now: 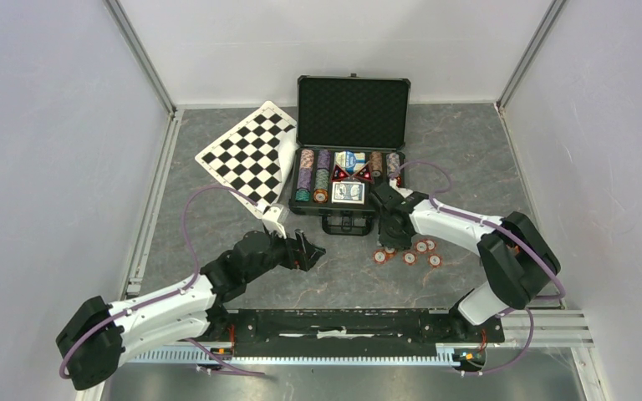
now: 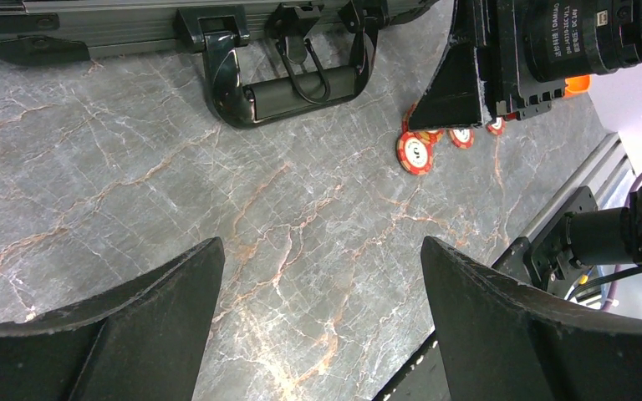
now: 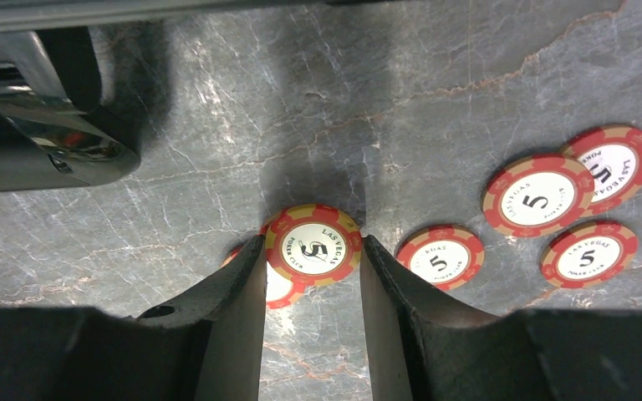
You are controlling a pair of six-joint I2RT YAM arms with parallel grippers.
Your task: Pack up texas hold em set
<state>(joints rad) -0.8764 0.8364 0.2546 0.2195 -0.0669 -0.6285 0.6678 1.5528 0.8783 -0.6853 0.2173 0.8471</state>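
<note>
The right claw [image 1: 389, 242] is closed partway on a red chip [image 3: 313, 244], its fingers pressing the chip's two edges. That chip seems to overlap a second chip [image 3: 277, 288] beside one finger, though I cannot tell whether it is lifted or resting. Four loose chips [image 3: 537, 199] lie on the table [image 2: 134, 184] to this claw's right. The left claw [image 2: 322, 242] is spread wide over bare table, holding nothing. Ahead of it sits the open case [image 1: 353, 113], its handle [image 2: 301, 83] facing the claw.
</note>
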